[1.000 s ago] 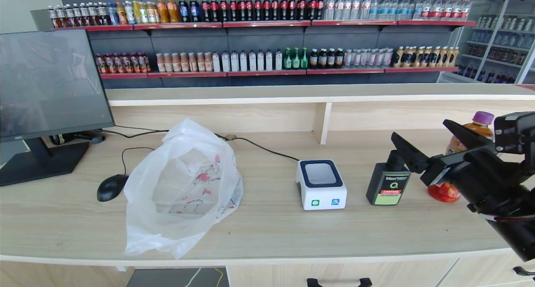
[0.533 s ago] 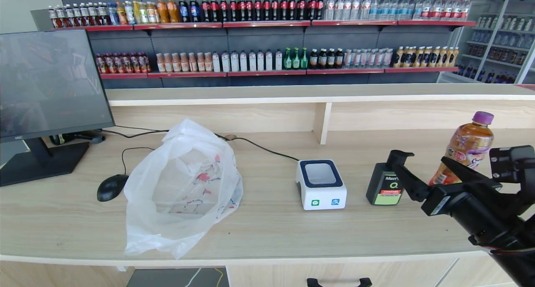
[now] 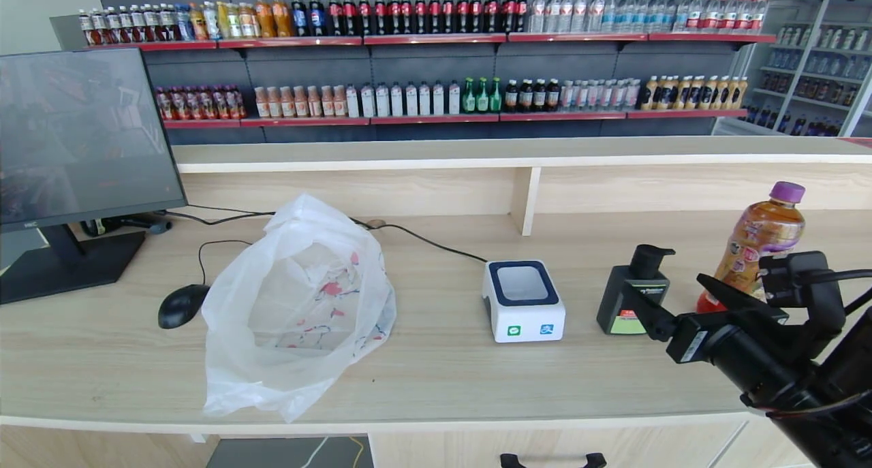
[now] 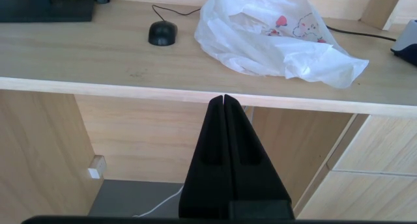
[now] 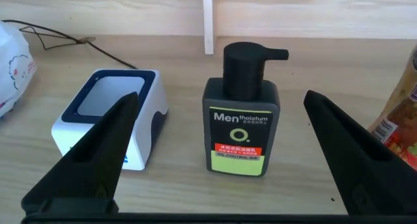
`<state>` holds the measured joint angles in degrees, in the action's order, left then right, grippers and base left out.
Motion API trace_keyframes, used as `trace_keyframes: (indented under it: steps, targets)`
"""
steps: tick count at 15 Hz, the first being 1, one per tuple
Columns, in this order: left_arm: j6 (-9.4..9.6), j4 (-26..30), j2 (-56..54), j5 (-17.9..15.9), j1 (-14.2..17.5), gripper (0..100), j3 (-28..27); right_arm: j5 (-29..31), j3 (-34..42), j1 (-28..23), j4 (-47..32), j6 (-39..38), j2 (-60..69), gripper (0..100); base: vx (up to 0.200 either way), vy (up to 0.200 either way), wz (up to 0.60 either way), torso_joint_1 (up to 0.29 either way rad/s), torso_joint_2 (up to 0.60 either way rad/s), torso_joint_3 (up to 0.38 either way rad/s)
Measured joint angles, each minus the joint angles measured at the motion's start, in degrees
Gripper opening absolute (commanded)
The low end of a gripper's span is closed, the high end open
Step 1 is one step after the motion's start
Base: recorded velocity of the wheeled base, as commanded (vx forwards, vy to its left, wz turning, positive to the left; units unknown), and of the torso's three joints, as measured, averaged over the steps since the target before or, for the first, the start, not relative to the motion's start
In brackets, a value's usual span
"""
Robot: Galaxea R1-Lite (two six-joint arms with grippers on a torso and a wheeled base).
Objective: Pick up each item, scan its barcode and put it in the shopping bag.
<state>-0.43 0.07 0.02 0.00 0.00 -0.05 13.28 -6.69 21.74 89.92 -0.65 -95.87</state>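
The right gripper (image 5: 221,95) hangs low over the counter (image 3: 443,372), its jaws spread wide and holding nothing. The dark pump bottle (image 3: 623,304) stands upright on the counter straight ahead of them, lined up with the gap. In the right wrist view one jaw shows on each side of it, and neither touches it. The white scanner (image 3: 523,301) sits just to the bottle's left, and an orange drink bottle (image 3: 759,240) with a purple cap stands to its right. The shopping bag (image 3: 300,304) lies slumped farther left, near a mouse (image 3: 182,304). The left gripper (image 4: 224,100) sits below the counter's front edge, jaws pressed together and empty.
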Motion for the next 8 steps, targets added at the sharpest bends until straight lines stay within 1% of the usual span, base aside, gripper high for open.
trace_keyframes:
  steps: [8]
  targets:
    - [0.0, 0.0, 0.0, 0.0, 0.0, 0, 0.02, -0.11, -3.56, 0.52, 0.02, -1.01, -6.31, 100, 0.0, 0.0, 0.0, 0.0, 0.0, 0.0]
